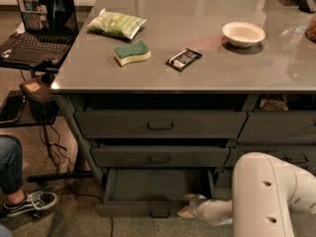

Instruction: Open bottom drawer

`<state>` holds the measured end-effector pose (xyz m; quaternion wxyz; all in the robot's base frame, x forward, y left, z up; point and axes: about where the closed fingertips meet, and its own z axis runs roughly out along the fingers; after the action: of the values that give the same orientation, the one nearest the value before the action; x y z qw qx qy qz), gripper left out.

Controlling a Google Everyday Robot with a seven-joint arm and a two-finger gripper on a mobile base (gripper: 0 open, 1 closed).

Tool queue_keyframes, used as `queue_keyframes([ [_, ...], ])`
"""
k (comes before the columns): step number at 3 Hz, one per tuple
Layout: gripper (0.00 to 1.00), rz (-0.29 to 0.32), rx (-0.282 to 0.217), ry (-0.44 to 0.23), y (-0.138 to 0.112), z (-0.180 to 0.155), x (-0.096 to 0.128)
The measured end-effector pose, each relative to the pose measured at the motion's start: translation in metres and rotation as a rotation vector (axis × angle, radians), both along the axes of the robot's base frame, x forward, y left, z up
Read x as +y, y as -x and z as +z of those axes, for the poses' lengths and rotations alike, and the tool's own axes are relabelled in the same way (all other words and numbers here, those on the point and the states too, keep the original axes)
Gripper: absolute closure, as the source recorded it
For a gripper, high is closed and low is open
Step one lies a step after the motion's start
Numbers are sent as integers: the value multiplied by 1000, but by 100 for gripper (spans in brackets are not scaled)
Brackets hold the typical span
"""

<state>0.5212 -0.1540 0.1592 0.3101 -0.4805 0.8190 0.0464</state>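
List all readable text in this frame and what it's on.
No text can be read.
On the green bag: print, too blurred.
On the black wrapper: pale marks, unreadable.
On the laptop screen: too small.
On the bottom drawer, with the pincer at its front right: no label shows.

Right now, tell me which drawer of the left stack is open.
The bottom drawer: its tray juts out below the shut top drawer and middle drawer. The gripper is at its front.

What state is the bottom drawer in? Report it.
Open: the bottom drawer is pulled out, its tray showing; the pincer sits at its front edge.
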Motion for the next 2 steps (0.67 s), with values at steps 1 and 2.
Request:
queue_keyframes([
  [1,100,0,0,0,0,5,0],
  [2,100,5,6,-17,18,5,7],
])
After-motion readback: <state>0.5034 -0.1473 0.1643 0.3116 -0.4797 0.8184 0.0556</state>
